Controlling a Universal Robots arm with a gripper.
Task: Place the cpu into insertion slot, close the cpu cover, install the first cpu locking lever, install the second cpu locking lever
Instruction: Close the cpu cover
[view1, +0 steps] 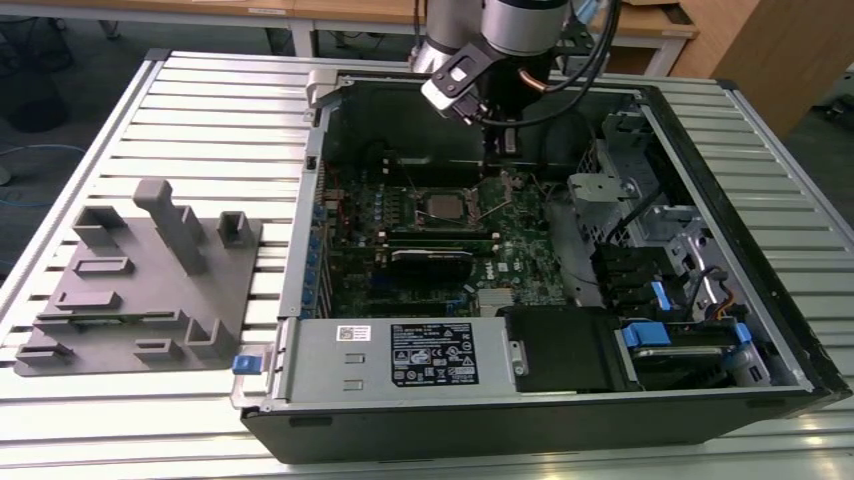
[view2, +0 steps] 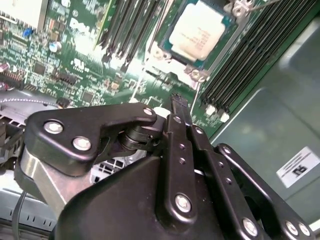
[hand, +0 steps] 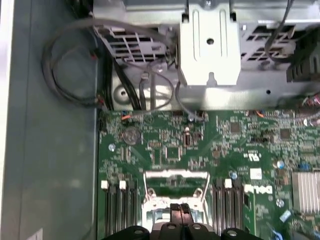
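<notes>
Step 1 reads as done. The chip (view2: 197, 30) lies flat in the socket (view1: 420, 205), dull silver top up, with its green border showing all round.

Step in hand, as I judge it, is closing the cover (hand: 176, 174). The silvery frame looks swung open on the socket's far side, toward the drive cage (hand: 210, 45), and green board shows through its cut-out. It is not over the chip.

The claw (view2: 177, 100) hangs low over the board just beside the socket, apart from both chip and cover. Its 2 fingertips (hand: 174, 210) are pinched together with nothing between them.

The cover step calls for a push on the frame's free edge to swing it down flat over the chip. Pinched fingers would suit that, used as 1 blunt probe.

The 2 levers (view1: 503, 203) seem to start as thin wires from the socket's left side in the exterior view, 1 standing raised there and the other running along the socket's near side. I can't make out their exact pose, and they must stay clear of the falling frame.

Obstacles:
- Long black memory slots (view2: 235, 60) flank the socket closely.
- Loose cables (hand: 75, 65) loop near the case wall.
- The drive cage sits just past the board edge.

Well apart from the work are the power supply (view1: 400, 355), and a grey holder block (view1: 134, 280) on the slatted table (view1: 200, 100).
</notes>
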